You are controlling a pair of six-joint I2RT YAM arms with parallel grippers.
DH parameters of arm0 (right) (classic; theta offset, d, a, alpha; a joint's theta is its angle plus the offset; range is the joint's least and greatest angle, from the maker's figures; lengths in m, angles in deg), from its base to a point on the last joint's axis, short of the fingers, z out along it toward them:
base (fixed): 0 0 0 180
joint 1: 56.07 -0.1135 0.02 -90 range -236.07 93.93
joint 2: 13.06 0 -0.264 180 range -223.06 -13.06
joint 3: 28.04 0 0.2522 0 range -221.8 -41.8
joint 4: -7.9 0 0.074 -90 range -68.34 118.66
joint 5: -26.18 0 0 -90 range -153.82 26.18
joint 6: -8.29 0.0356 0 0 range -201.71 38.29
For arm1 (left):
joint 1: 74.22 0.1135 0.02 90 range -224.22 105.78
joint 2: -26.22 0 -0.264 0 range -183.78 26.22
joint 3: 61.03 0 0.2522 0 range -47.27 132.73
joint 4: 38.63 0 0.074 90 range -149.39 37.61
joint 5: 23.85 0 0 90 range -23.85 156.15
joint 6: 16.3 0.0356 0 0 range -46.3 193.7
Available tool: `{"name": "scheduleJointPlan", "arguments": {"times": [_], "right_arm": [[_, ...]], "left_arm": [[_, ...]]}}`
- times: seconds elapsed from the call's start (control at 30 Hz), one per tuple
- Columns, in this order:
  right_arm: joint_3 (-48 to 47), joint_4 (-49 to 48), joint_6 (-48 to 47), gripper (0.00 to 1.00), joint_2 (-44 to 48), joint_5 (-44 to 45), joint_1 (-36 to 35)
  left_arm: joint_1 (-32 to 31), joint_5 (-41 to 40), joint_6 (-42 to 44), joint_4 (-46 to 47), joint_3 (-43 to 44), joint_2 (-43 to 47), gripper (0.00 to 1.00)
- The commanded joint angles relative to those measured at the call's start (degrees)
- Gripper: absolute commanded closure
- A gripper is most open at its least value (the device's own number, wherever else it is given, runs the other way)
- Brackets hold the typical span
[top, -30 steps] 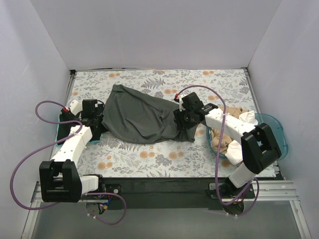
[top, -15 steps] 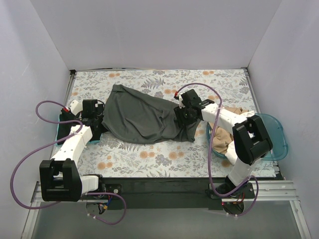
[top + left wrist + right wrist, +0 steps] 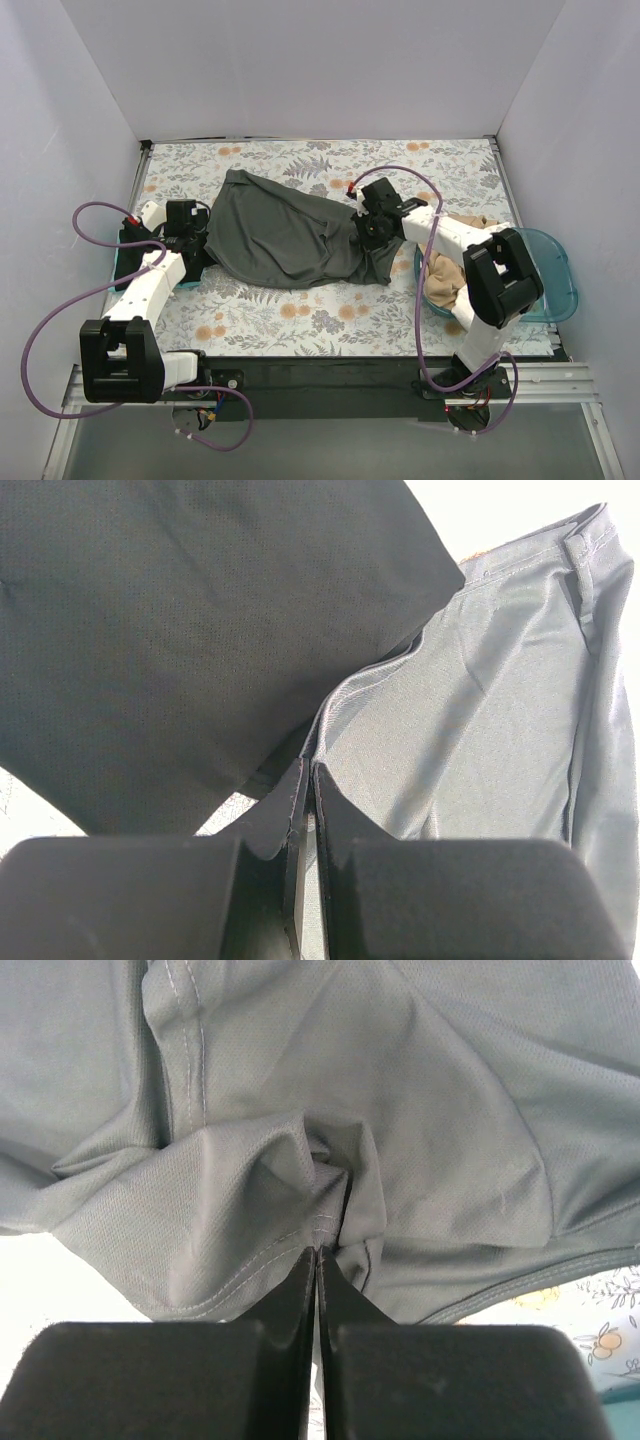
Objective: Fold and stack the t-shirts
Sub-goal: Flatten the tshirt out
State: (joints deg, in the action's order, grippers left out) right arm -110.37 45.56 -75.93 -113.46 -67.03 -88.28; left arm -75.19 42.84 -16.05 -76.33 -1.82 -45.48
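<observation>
A dark grey t-shirt [image 3: 285,235] lies spread and rumpled across the middle of the floral table covering. My left gripper [image 3: 198,245] is at its left edge, fingers shut on a thin fold of the fabric [image 3: 308,780]. A darker stretch of cloth [image 3: 200,630] lies to the left of that fold; I cannot tell whether it is another shirt. My right gripper [image 3: 368,232] is at the shirt's right side, shut on a bunched, stitched hem [image 3: 330,1222]. A tan t-shirt [image 3: 447,280] sits crumpled in the tub on the right.
The translucent teal tub [image 3: 555,250] stands at the right edge, partly under my right arm. A teal cloth lies by the left wall, beside my left arm. White walls close in the table on three sides.
My right gripper has closed onto the shirt's hem, and the right arm's elbow has swung inward to the left. The left arm and its grip are unchanged.
</observation>
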Motion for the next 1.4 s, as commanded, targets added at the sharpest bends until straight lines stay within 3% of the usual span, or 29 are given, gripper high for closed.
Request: {"name": "scheduleJointPlan", "arguments": {"times": [0.0, 0.23, 0.4, 0.53, 0.67, 0.77, 0.8, 0.87, 0.9, 1.07, 1.37], "right_arm": [[1.2, -0.6, 0.2, 0.99, 3.9, -0.5, 0.2], [8.4, 0.9, 4.4, 0.99, 11.2, 1.6, 0.2], [20.1, 1.0, 12.4, 0.99, 24.7, 2.5, -0.7], [33.4, 0.6, 19.2, 0.99, 36.6, -3.1, -2.8], [41.3, 1.4, 24.3, 0.99, 48.9, -9.3, -3.6], [44.4, 1.6, 25.5, 0.99, 52.8, -10.7, -4.2], [44.5, 1.8, 25.7, 0.87, 53.6, -10.0, -4.4], [44.2, 1.5, 26.1, 0.81, 56.3, -7.6, -4.8], [43.3, 1.3, 25.8, 0.69, 56.9, -7.0, -4.9], [41.1, 1.1, 23.9, 0.48, 55.3, -4.9, -5.0], [39.5, -4.6, 27.1, 0.47, 46.5, 6.4, -9.0]], "left_arm": [[-0.1, -0.6, 0.6, 0.3, 0.6, 0.5, 1.00], [-0.1, -0.9, 0.6, 0.3, 0.3, 1.0, 1.00], [-0.1, -1.1, 0.5, 0.3, 0.4, 1.2, 1.00], [-0.1, -1.0, 0.5, 0.3, 0.4, 1.6, 1.00], [-0.1, -1.1, 0.4, 0.3, 0.3, 1.7, 1.00], [-0.1, -1.1, 0.3, 0.3, 0.3, 1.7, 1.00], [-0.1, -1.1, 0.3, 0.2, 0.3, 1.7, 1.00], [-0.1, -1.1, 0.4, 0.3, 0.3, 1.7, 1.00], [-0.1, -1.0, 0.5, 0.3, 0.3, 1.7, 1.00], [-0.1, -0.9, 0.3, 0.3, 0.3, 1.7, 1.00], [-0.1, -0.9, 0.4, 0.3, 0.3, 1.7, 1.00]]}}
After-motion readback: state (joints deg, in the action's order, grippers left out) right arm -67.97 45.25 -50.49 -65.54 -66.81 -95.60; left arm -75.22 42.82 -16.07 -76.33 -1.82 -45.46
